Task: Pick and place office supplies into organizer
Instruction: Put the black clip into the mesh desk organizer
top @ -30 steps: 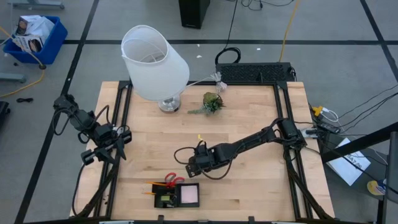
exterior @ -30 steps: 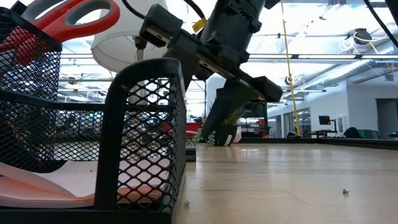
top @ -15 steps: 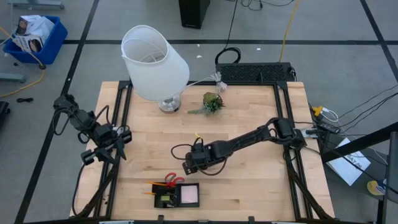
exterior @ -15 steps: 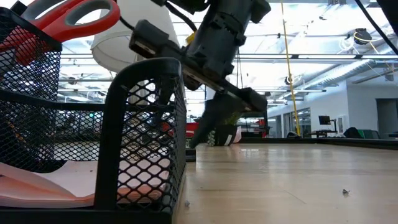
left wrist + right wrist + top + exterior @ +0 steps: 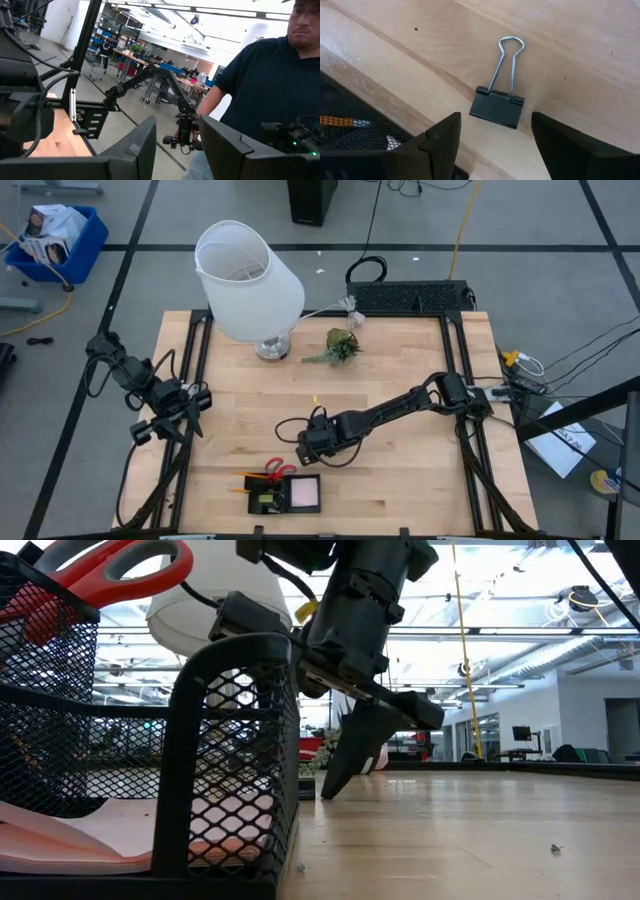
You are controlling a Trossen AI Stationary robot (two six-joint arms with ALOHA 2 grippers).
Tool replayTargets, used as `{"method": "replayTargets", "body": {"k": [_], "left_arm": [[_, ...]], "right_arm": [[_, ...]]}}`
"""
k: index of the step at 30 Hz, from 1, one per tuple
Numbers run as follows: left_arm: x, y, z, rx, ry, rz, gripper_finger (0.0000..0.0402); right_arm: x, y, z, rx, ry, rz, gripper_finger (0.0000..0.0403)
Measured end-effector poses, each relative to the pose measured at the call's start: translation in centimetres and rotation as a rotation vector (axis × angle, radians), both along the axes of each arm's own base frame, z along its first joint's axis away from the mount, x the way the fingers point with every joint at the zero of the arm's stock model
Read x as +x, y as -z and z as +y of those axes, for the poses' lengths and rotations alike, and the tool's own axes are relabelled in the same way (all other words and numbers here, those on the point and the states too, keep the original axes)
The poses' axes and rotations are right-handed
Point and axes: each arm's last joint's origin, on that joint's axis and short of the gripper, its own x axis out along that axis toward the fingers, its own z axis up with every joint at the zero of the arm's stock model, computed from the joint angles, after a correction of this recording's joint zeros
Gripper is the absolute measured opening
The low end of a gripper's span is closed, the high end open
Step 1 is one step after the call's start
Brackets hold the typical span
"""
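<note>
DONE: scissors (image 5: 278, 470), pad (image 5: 304, 492) seen in organizer (image 5: 262, 503) | LEFT: binder clip (image 5: 497, 107) on bench (image 5: 400, 480) (untouched) | R pincer (image 5: 495, 137) wide over clip | L pincer (image 5: 177, 147) parked, partly open, empty

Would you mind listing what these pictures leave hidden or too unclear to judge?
- Binder clip: seen clearly only in the right wrist view; in the high view the right gripper covers it.
- Organizer: its smaller contents are too small in the high view; in the low view its mesh wall screens them.
- Scissors: blades hidden by mesh, low view.
- Left gripper: nothing seen between its fingers.
</note>
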Motion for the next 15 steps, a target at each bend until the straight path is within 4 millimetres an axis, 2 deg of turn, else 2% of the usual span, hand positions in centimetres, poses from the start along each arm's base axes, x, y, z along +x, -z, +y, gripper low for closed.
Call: {"method": "replayTargets", "body": {"k": [6,15], "left_arm": [[0.01,0.07,-0.01,0.005,0.000,0.005,0.0152],[0.02,0.18,-0.02,0.008,0.002,0.018,0.0152]], "right_arm": [[0.25,0.08,-0.63,0.002,-0.035,-0.010,0.0237],[0.49,0.48,-0.86,-0.090,-0.098,-0.044,0.0204]]}}
